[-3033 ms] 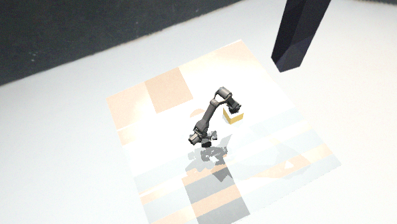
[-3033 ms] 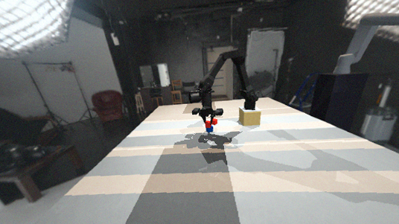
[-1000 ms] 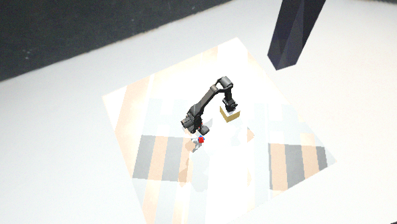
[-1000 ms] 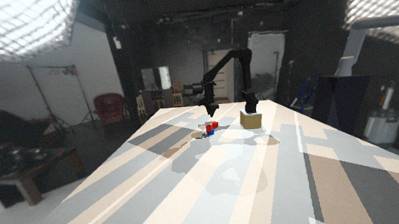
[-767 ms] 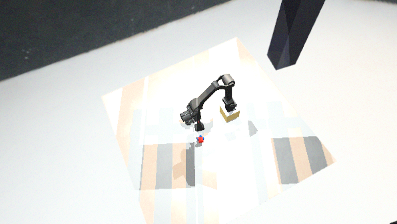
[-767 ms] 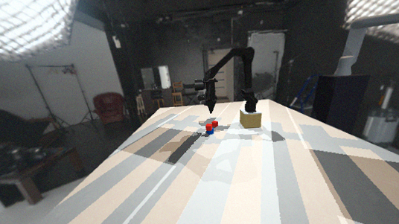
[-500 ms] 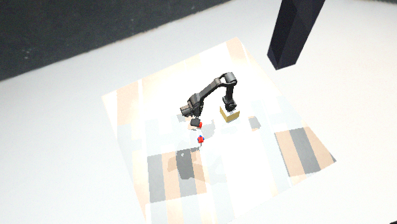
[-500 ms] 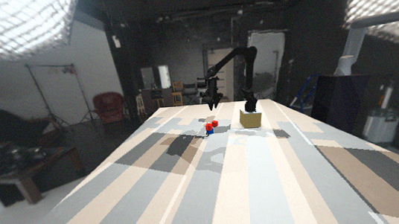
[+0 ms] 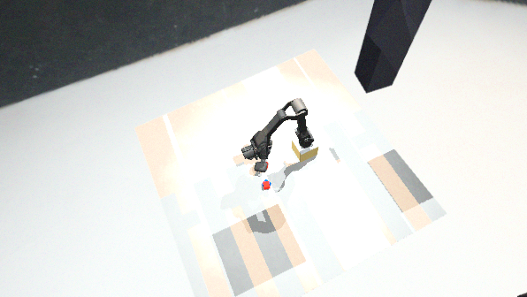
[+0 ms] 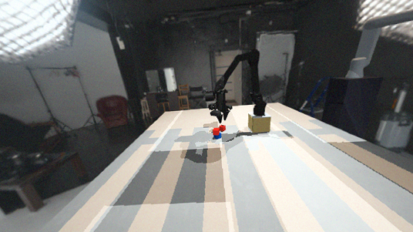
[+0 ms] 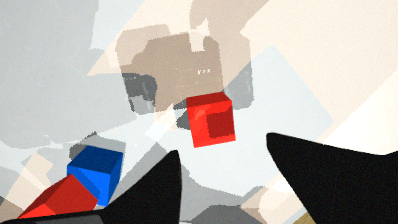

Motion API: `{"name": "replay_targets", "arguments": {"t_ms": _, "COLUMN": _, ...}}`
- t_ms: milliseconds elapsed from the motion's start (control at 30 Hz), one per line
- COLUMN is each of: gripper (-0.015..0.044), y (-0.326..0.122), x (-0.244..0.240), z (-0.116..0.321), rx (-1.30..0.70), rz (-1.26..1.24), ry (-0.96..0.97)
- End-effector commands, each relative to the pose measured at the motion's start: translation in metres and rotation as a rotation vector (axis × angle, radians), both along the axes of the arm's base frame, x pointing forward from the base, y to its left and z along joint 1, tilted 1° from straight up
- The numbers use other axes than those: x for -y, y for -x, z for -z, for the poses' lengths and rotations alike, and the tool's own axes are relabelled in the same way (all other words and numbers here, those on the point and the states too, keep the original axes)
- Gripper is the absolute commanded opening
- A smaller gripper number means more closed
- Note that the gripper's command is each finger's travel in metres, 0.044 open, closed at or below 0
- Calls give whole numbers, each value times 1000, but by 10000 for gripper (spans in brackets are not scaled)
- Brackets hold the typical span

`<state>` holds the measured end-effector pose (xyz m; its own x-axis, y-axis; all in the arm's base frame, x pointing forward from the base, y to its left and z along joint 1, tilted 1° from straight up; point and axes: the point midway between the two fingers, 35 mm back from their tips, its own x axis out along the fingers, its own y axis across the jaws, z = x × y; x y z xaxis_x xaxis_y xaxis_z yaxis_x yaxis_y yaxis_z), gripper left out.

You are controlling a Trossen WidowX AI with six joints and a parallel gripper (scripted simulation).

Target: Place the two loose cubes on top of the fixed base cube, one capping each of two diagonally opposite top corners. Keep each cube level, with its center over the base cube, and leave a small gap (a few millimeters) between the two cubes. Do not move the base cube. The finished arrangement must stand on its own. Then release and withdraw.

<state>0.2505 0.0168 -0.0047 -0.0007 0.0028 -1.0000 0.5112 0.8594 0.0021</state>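
The blue base cube (image 10: pixel 217 137) (image 11: pixel 114 175) stands on the table. One red cube (image 9: pixel 266 185) (image 10: pixel 216 131) (image 11: pixel 59 200) rests on top of it, offset toward one side; the left finger hides part of both in the wrist view. The other red cube (image 10: pixel 223 128) (image 11: pixel 212 122) is apart from them, looks level, and appears to stand on the table behind the base in the exterior view. My gripper (image 10: pixel 223 119) (image 11: pixel 223 148) is open and empty above this loose red cube, which shows just ahead of the gap between the fingertips. The arm mostly hides that cube in the top view.
The arm's base stands on a tan box (image 9: pixel 308 154) (image 10: pixel 259 123), to the right of the cubes in the exterior view. The red-on-blue pair is close beside the left finger in the wrist view. Patterned patches and arm shadows cross the table (image 10: pixel 287 213).
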Motion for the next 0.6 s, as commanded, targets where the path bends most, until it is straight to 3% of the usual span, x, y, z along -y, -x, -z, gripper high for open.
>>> {"name": "replay_targets", "arguments": {"t_ms": 0, "gripper": 265, "y": -2, "x": 0, "z": 6, "rx": 11, "rz": 6, "ry": 2}}
{"name": "replay_targets", "arguments": {"t_ms": 567, "gripper": 265, "y": -3, "x": 0, "z": 33, "rx": 11, "rz": 6, "ry": 2}}
